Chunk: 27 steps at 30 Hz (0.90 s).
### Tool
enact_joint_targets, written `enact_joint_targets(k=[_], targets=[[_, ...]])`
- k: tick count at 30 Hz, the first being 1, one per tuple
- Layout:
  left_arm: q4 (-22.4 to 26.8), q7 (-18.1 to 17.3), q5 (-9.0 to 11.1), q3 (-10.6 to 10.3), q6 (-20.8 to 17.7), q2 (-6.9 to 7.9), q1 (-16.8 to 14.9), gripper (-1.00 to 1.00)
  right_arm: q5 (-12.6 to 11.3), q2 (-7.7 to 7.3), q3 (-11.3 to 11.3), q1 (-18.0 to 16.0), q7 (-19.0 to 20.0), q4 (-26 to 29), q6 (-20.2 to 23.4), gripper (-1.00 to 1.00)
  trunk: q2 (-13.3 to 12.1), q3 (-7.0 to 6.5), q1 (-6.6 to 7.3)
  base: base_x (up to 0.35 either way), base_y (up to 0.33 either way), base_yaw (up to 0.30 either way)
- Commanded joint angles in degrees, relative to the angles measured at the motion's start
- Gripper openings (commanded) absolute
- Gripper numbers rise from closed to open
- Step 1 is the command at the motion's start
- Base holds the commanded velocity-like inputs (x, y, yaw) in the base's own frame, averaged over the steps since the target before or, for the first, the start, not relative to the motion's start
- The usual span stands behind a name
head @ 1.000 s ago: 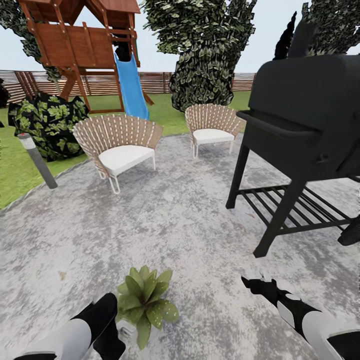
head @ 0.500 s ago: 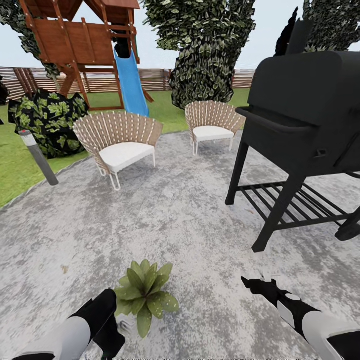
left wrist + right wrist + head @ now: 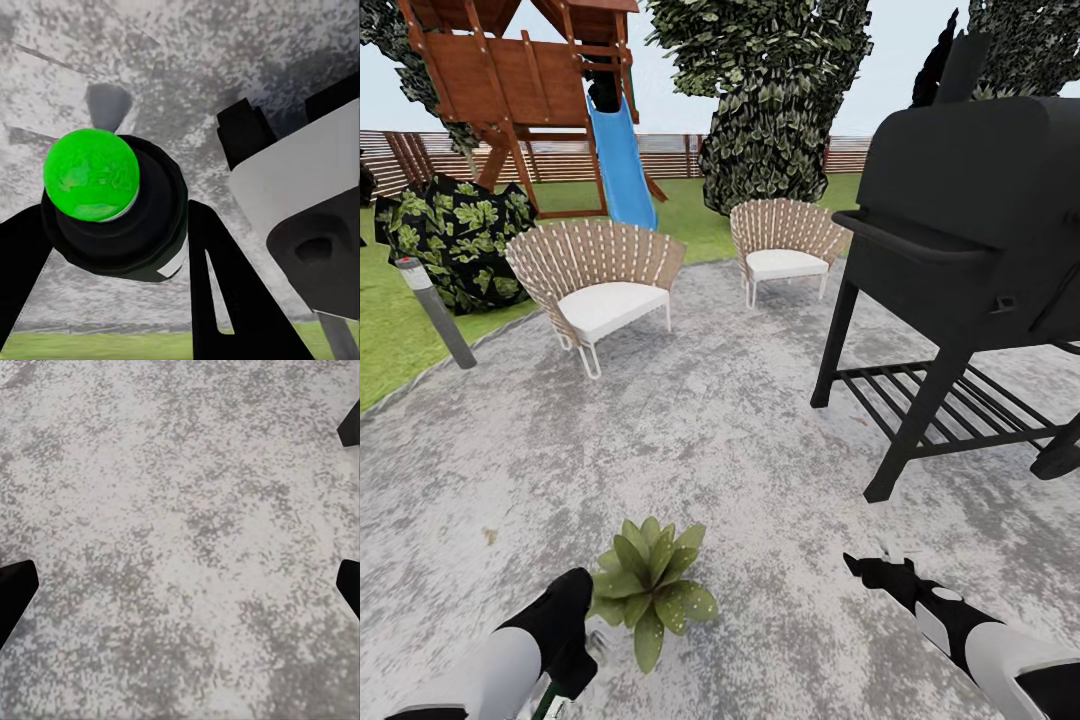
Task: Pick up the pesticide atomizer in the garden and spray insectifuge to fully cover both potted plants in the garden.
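Note:
One potted plant (image 3: 650, 580), a low rosette of pointed green leaves, stands on the grey paved patio (image 3: 740, 430) just in front of me. Pale specks of insectifuge (image 3: 695, 605) dot its near leaves. My left gripper (image 3: 582, 650) hangs right beside the plant, shut on the pesticide atomizer (image 3: 548, 702). In the left wrist view the atomizer (image 3: 112, 202) is seen end-on as a dark round bottle with a bright green end, held between the black fingers (image 3: 225, 292). My right gripper (image 3: 870, 570) is open over bare paving (image 3: 180, 540). The second potted plant is out of view.
A large black grill (image 3: 960, 250) on legs stands close at the right. Two wicker chairs (image 3: 600, 290) (image 3: 785, 255) sit at the patio's far edge. A grey bollard lamp (image 3: 435, 315) and a bush (image 3: 460, 240) stand on the lawn at left, with a wooden play set and blue slide (image 3: 622, 170) behind.
The view has shifted slightly, so the plant sits a little higher in the picture. My left arm has risen a little, and the green bottle now shows below it.

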<state>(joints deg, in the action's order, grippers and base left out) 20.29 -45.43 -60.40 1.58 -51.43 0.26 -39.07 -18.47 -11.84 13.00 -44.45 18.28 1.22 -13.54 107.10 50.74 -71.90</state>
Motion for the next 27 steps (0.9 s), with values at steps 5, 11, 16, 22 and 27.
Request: enact_joint_targets(k=[5, 11, 16, 22, 27], targets=[[4.50, -0.58, -0.52, 0.26, -0.16, 0.09, -0.04, -1.00, -0.61, 0.01, 0.45, -0.03, 0.26, -0.07, -0.17, 1.00, 0.02, 0.05, 0.01, 0.000, 0.000, 0.000], [5.25, -0.62, -0.48, 0.27, -0.13, 0.08, -0.04, -1.00, -0.63, -0.02, 0.45, -0.05, 0.26, -0.07, -0.17, 1.00, 0.02, 0.05, 0.01, 0.000, 0.015, -0.035], [5.15, -0.61, -0.28, 0.28, 0.04, 0.01, 0.04, -1.00, -0.69, -0.04, 0.45, -0.05, 0.26, -0.07, -0.17, 1.00, 0.02, 0.05, 0.01, 0.000, 0.274, -0.260], [4.87, -0.69, -0.25, 0.20, 0.10, -0.10, 0.05, -1.00, -0.69, -0.09, 0.43, -0.04, 0.26, -0.07, -0.17, 1.00, 0.02, 0.05, 0.01, 0.000, 0.305, -0.250], [1.87, -0.71, -0.28, 0.18, 0.12, -0.23, 0.05, -1.00, -0.67, -0.04, 0.45, -0.03, 0.26, -0.07, -0.17, 1.00, 0.02, 0.05, 0.01, 0.000, 0.182, -0.031]])
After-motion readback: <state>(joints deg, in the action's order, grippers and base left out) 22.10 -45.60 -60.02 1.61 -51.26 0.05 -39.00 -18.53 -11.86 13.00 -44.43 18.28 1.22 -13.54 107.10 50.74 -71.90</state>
